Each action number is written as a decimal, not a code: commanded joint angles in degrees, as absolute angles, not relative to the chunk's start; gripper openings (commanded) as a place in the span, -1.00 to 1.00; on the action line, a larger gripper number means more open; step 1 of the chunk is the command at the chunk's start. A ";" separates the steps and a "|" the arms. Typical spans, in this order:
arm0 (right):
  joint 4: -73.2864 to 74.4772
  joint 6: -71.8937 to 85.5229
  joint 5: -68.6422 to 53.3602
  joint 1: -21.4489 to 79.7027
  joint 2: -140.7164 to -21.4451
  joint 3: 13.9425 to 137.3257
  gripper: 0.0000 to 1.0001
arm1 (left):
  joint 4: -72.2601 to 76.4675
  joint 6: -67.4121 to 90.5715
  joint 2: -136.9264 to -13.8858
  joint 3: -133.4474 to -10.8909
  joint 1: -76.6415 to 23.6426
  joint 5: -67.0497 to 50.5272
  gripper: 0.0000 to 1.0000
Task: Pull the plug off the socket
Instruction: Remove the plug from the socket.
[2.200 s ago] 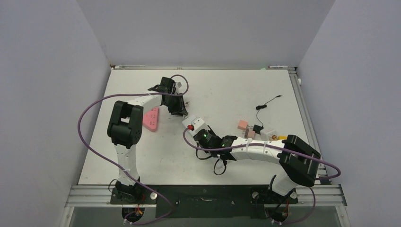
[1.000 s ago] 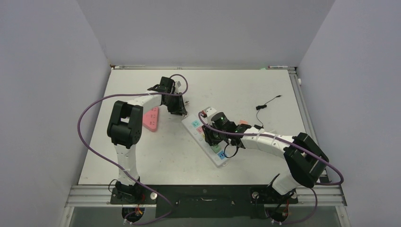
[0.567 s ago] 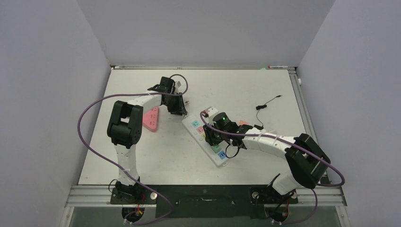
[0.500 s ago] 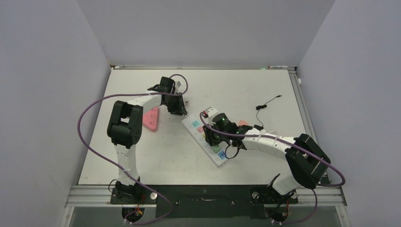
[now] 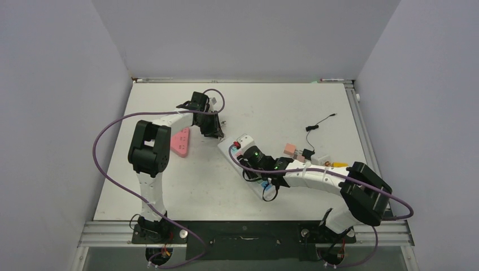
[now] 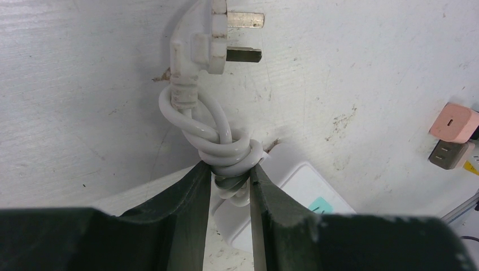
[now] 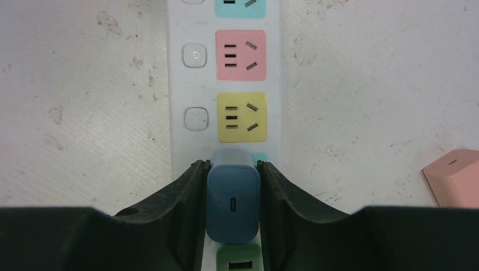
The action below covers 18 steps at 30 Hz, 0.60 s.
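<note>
Table (image 5: 282, 107): both arms reach into the middle and meet at the strip (image 7: 192, 87), which lies diagonally.

Left gripper (image 6: 230, 169): jaws clamped on the strip's coiled cord (image 6: 229, 149) right at the strip's end. It anchors the cord, not the body.

Right gripper (image 7: 230, 167): jaws clamped on the flat sides of the blue plug (image 7: 233, 203). The plug sits over the teal socket (image 7: 260, 159), between the yellow and green ones. Can't tell whether the pins are partly out.

Risks:
- The strip may lift with the plug. My only hold-down is through the cord, and the coil could stretch or slide between the fingers.
- An off-axis pull would bind the pins and drag the strip sideways.
- The plug sides look smooth, so my pads may slip off under load.
- The pink charger (image 7: 452, 175) lies near the strip. If the strip swings, it could knock into it.

Views:
- Top: arm layout and strip angle, but my right wrist hides the plug.
- Right wrist: the only clear view of the clamp and socket colours; no cord in it.
- Left wrist: the only view of the coil and the strip's own bare mains pins (image 6: 243, 36), lying loose on the table.
</note>
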<state>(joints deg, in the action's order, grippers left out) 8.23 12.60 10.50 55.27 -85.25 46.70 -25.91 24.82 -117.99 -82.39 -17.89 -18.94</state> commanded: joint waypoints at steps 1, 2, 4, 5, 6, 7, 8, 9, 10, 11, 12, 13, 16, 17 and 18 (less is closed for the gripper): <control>12.77 11.70 20.33 57.74 -87.01 49.78 -0.89 | -25.98 22.59 -119.62 -83.06 -16.53 -13.82 -1.00; 13.07 11.55 20.91 58.33 -87.54 50.13 -0.89 | -25.96 22.59 -119.61 -83.06 -16.52 -13.88 -1.00; 13.63 11.45 22.16 59.07 -88.25 50.66 -0.89 | -26.00 22.57 -119.58 -83.06 -16.52 -13.89 -1.00; 13.88 11.43 22.75 59.45 -88.55 50.89 -0.89 | -25.96 22.59 -119.47 -83.06 -16.52 -13.89 -1.00; 14.11 11.28 23.36 59.76 -88.87 51.15 -0.89 | -26.00 22.59 -119.52 -83.06 -16.52 -13.89 -1.00; 14.38 11.27 23.95 60.13 -89.09 51.42 -0.89 | -25.95 22.59 -119.53 -83.08 -16.52 -13.89 -1.00; 14.67 11.12 24.48 60.43 -89.38 51.68 -0.89 | -26.01 22.59 -119.53 -83.06 -16.57 -13.89 -1.00; 14.98 10.98 24.95 60.80 -89.57 52.10 -0.89 | -25.94 22.59 -119.53 -83.06 -16.53 -13.95 -1.00; 15.34 10.84 25.45 61.26 -89.88 52.38 -0.89 | -26.01 22.59 -119.53 -83.13 -16.52 -13.98 -1.00; 15.77 10.74 26.20 61.67 -90.29 52.77 -0.89 | -25.97 22.59 -119.49 -83.14 -16.52 -13.98 -1.00; 16.15 10.58 26.87 62.16 -90.75 53.05 -0.89 | -25.96 22.57 -119.45 -83.13 -16.52 -13.97 -1.00; 16.55 10.47 27.65 62.62 -91.20 53.42 -0.89 | -25.99 22.59 -119.44 -83.07 -16.53 -13.97 -1.00; 17.17 10.37 28.80 63.71 -92.39 54.08 -0.89 | -25.96 22.59 -119.36 -83.06 -16.52 -13.97 -1.00; 17.20 10.37 29.04 63.98 -92.64 54.13 -0.89 | -25.98 22.59 -119.36 -83.06 -16.52 -13.97 -1.00; 17.22 10.45 29.01 64.13 -92.77 54.26 -0.89 | -25.99 22.59 -119.36 -83.06 -16.52 -13.97 -1.00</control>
<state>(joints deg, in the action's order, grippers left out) 13.65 11.09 23.81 63.05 -91.35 52.77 -25.85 24.82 -117.99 -82.39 -17.87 -18.87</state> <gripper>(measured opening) 0.334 0.247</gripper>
